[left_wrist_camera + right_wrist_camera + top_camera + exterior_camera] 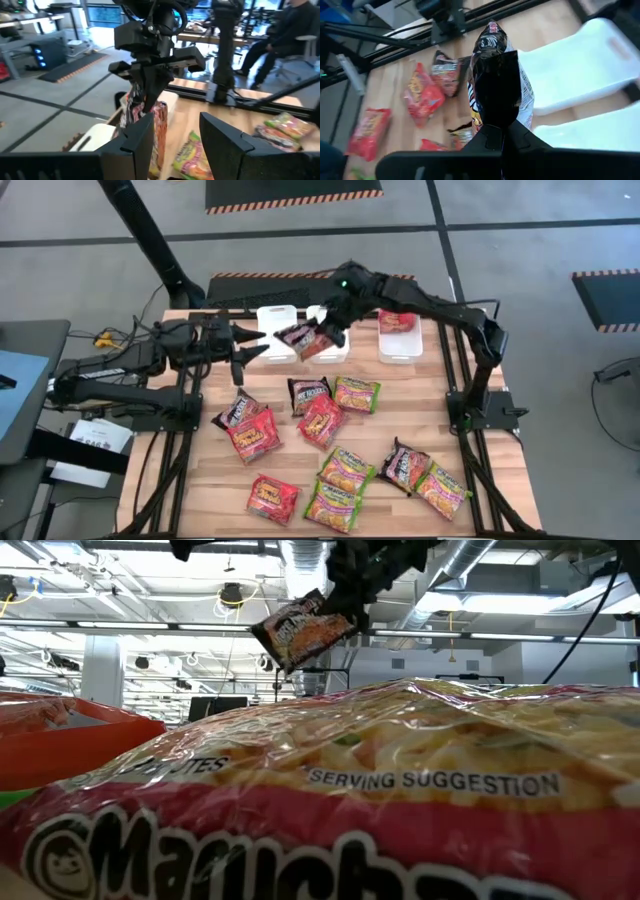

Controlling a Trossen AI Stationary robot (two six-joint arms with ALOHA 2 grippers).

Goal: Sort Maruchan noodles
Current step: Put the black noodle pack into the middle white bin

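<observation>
Where the slatted wooden table [400,420] meets grey floor, crinkly red, green-yellow and dark noodle packets [322,421] are scattered mid-frame; a dark packet [300,336] is clamped aloft by the right gripper [322,332] above white trays [278,320] at upper centre, while the left gripper [252,347] waits, jaws apart

Grey concrete floor [560,240] with dark seam lines; black mats with orange-striped edging [292,194]; open ceiling with white ducts [300,565] and pipes; seated person [287,35] beyond wooden table [400,425].
</observation>
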